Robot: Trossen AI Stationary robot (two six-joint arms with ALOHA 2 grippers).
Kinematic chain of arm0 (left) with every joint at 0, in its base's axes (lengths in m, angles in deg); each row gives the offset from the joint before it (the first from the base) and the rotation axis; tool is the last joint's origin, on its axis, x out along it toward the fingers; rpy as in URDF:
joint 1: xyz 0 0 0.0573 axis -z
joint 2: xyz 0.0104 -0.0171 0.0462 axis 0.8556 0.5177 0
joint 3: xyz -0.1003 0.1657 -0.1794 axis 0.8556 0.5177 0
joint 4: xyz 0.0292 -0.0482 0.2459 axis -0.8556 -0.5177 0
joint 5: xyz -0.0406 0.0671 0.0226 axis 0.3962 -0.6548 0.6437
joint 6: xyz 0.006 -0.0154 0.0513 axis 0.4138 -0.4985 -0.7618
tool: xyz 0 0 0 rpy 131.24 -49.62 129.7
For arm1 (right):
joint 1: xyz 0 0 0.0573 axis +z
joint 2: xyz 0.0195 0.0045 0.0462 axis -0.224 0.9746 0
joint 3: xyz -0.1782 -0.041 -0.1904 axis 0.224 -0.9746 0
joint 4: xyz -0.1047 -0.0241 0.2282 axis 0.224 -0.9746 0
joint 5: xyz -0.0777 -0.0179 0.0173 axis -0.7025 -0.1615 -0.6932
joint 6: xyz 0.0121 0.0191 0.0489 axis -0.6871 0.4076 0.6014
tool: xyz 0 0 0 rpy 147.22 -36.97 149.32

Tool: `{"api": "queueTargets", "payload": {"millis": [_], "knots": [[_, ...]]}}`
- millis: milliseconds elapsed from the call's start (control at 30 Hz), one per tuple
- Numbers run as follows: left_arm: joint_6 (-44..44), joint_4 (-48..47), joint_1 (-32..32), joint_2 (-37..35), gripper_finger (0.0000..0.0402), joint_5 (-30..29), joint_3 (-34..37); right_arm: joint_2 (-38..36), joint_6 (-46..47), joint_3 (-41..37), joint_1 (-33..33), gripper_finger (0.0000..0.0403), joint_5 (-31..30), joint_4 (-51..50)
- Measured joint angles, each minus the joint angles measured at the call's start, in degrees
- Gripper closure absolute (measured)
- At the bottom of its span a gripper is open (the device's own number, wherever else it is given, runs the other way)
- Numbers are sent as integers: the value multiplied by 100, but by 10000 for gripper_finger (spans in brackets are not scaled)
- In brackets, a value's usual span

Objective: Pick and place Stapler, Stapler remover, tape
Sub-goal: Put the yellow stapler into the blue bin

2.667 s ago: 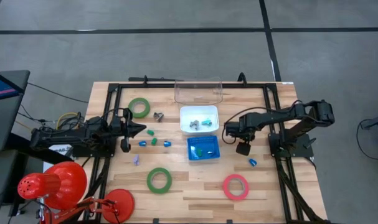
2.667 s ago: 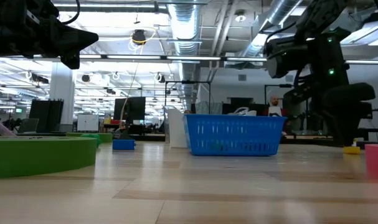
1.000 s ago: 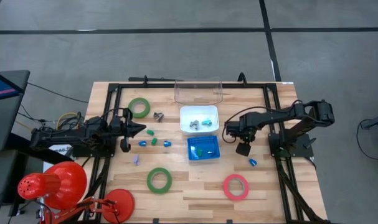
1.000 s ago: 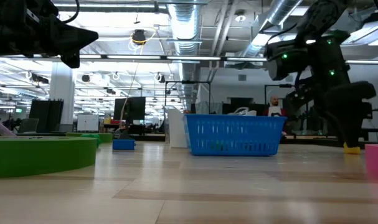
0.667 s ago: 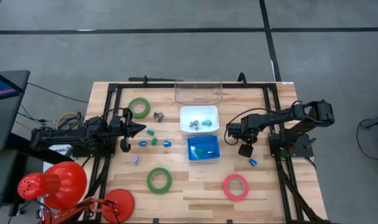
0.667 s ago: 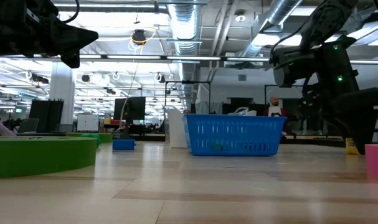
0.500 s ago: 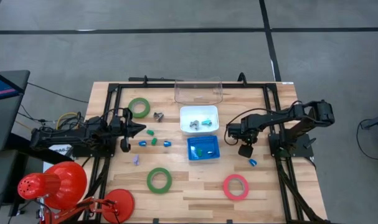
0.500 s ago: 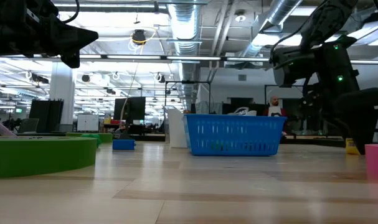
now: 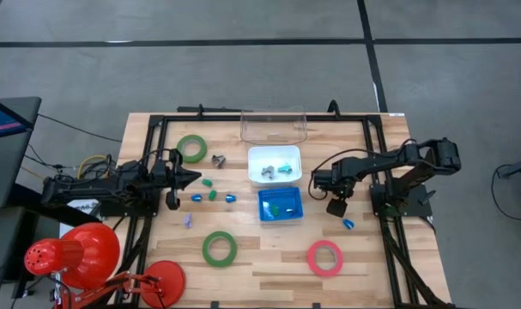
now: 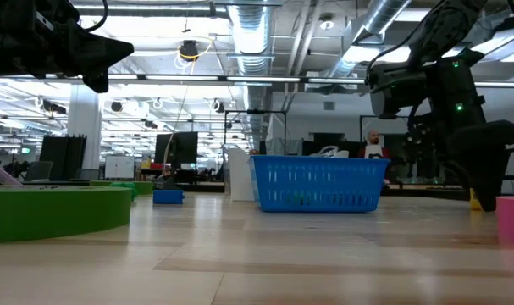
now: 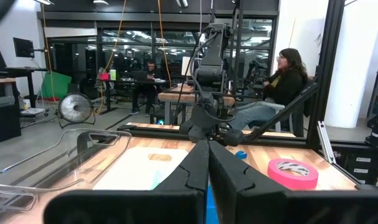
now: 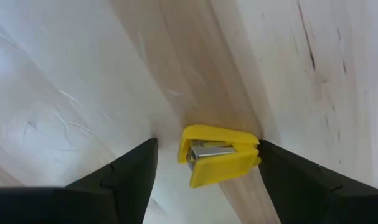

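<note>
Green tape rings [image 9: 219, 247], two; pink [image 9: 325, 257], one

Right gripper [image 12: 207, 163], jaws spread: bare wood on either side of the small yellow staple remover lying between the fingers, nothing crowding them. In the high view, the blue basket [image 9: 281, 205] stands near on its inner side; a small blue piece [image 9: 348, 224] lies just beyond it toward the table's front, the pink tape ring [image 9: 324, 257] farther on.

Bins on the counter [image 9: 269, 257]

We saw a clear tub [image 9: 273, 125], a white tray [image 9: 253, 165] and a blue basket [image 9: 280, 206] in line; a red lamp [image 9: 71, 256] stood nearby.
</note>
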Motion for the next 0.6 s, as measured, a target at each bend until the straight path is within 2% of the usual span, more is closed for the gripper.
{"api": "queueTargets", "payload": {"millis": [133, 433, 600], "knots": [[0, 0, -1, 0, 398, 0, 0, 0, 93, 0, -2, 156, 3, 46], [2, 0, 0, 0, 398, 0, 0, -8, 257, 7, -2, 232, 17, 105], [1, 0, 0, 0, 398, 0, 0, -9, 258, 9, -2, 230, 15, 105]]}}
